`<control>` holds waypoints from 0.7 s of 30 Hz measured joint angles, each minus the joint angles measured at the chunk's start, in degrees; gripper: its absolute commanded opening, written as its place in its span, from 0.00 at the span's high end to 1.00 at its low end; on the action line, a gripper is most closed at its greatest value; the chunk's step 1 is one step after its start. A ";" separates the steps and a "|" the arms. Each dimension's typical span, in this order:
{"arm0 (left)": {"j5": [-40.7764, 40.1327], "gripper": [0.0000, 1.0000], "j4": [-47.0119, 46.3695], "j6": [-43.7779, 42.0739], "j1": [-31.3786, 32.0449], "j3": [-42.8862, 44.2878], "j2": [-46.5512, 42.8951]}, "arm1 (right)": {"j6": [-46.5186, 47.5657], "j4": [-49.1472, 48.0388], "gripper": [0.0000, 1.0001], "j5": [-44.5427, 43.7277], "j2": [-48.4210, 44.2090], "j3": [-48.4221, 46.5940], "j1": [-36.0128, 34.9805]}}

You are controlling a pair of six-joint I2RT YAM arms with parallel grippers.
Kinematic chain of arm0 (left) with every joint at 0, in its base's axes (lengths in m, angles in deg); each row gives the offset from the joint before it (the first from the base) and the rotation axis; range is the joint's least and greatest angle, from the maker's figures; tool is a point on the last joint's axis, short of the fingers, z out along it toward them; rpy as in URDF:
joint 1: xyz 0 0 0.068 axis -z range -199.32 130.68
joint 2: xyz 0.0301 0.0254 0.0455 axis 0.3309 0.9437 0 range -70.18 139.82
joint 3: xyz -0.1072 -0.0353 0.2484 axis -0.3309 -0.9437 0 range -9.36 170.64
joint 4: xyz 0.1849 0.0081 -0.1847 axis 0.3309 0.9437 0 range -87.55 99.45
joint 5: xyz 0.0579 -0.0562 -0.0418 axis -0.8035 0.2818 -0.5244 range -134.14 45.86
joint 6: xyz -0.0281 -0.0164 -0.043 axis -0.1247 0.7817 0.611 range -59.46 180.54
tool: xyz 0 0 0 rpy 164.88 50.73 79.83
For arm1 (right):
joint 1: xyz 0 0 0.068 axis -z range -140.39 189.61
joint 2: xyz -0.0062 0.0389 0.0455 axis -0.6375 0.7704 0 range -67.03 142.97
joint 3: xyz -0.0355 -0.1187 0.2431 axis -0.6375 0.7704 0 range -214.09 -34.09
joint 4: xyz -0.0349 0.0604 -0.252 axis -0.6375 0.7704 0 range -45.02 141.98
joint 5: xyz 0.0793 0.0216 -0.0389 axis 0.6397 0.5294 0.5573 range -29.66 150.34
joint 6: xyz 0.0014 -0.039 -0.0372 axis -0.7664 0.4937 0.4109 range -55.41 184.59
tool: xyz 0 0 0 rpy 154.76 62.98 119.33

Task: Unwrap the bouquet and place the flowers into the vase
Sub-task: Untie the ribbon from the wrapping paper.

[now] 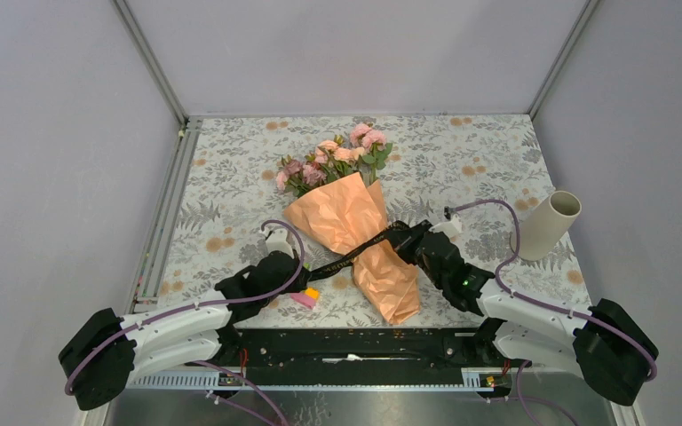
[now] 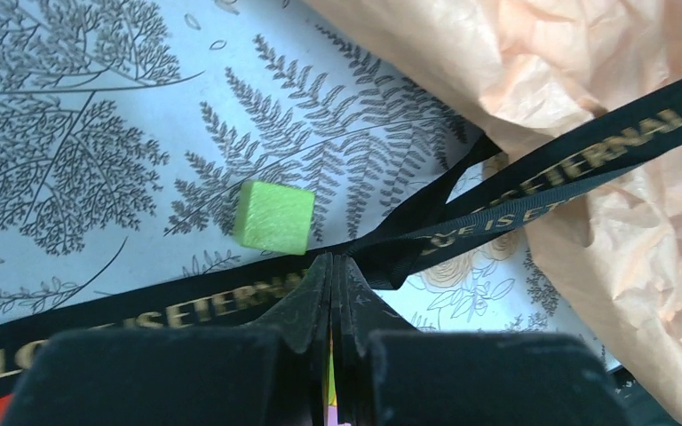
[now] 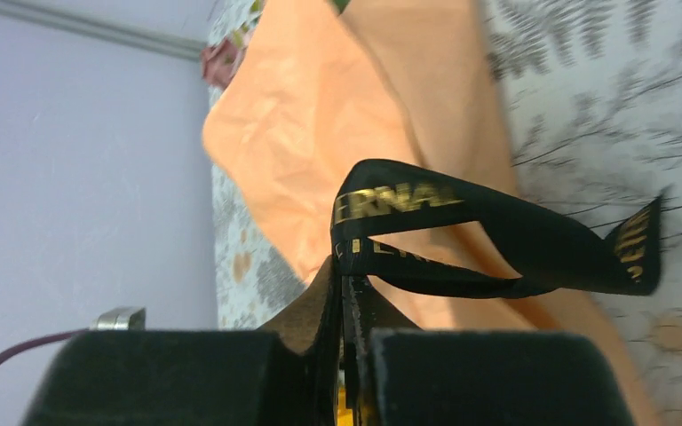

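My left end effector [image 2: 331, 266] has its jaws pressed fully together with the black ribbon [image 2: 533, 195] pinched at their tips; gold lettering runs along the band, which leaves the jaws to the left across the cloth and to the right toward the paper; my right end effector [image 3: 342, 264] is likewise fully closed, nipping a folded loop of the same ribbon, one cut tail of it sticking out to the right in the right wrist view; from above, the ribbon [image 1: 351, 256] runs in a slanted line from the left end effector [image 1: 304, 272] up to the right end effector [image 1: 401, 238], crossing the lower part of the bouquet [image 1: 355, 222]; the bouquet lies in the middle of the tabletop [image 1: 231, 169], wrapped in its crinkled orange paper [image 3: 337, 106], narrow end toward the arm bases and wide end away from them; the flowers [image 1: 333, 160], pink and peach roses with green leaves, fan out of the far end of the wrap; just beside the left jaws a green foam cube [image 2: 273, 217] rests on the fern-printed tablecloth [image 2: 80, 133], apart from the ribbon; the overhead view shows a small pink block [image 1: 302, 300] near the same end effector; the vase [image 1: 546, 226], a plain cream tube, stands on the right side of the tabletop, well apart from the bouquet, its open mouth visible; I cannot tell whether it is quite upright.
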 measured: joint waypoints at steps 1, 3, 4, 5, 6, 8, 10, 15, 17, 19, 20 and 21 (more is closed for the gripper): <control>-0.02 1.00 0.50 0.46 -0.22 -0.22 -0.13 | 0.11 0.57 1.00 -0.17 -0.87 0.70 0.94; -0.15 1.00 1.75 1.49 -0.57 -0.37 -0.22 | 0.17 1.49 1.00 -0.22 -2.36 2.27 3.21; -0.26 1.00 2.16 1.97 -0.83 -0.52 -0.24 | 0.17 1.73 1.00 -0.20 -3.10 3.30 4.52; -0.44 1.00 2.60 2.47 -1.11 -0.66 -0.31 | 0.17 2.16 1.00 -0.17 -3.98 4.42 5.92; -0.50 1.00 3.04 2.89 -1.38 -0.79 -0.44 | 0.17 2.58 1.00 -0.17 -4.59 5.07 6.82; -0.74 1.00 4.15 3.72 -1.90 -0.81 -0.61 | 0.15 3.82 0.99 -0.22 -5.79 6.05 8.39; -1.09 1.00 5.25 4.66 -2.36 -0.83 -0.63 | 0.15 4.74 0.99 -0.22 -6.86 6.58 9.46; -2.14 1.00 7.52 6.43 -3.17 -0.83 -1.27 | -0.02 4.81 1.00 -0.24 -8.50 7.74 11.58; -2.78 1.00 9.09 7.15 -3.43 -0.81 -2.08 | -0.59 5.01 1.00 -0.26 -8.94 8.52 12.48; -3.54 1.00 10.25 7.61 -3.67 -0.83 -2.91 | -1.27 5.31 1.00 -0.28 -9.53 9.51 13.42; -4.00 1.00 11.10 7.82 -3.76 -0.81 -3.58 | -1.66 5.79 1.00 -0.35 -9.97 10.01 13.86; -4.33 1.00 11.67 7.85 -3.82 -0.81 -4.09 | -2.03 6.40 1.00 -0.50 -10.45 10.43 14.14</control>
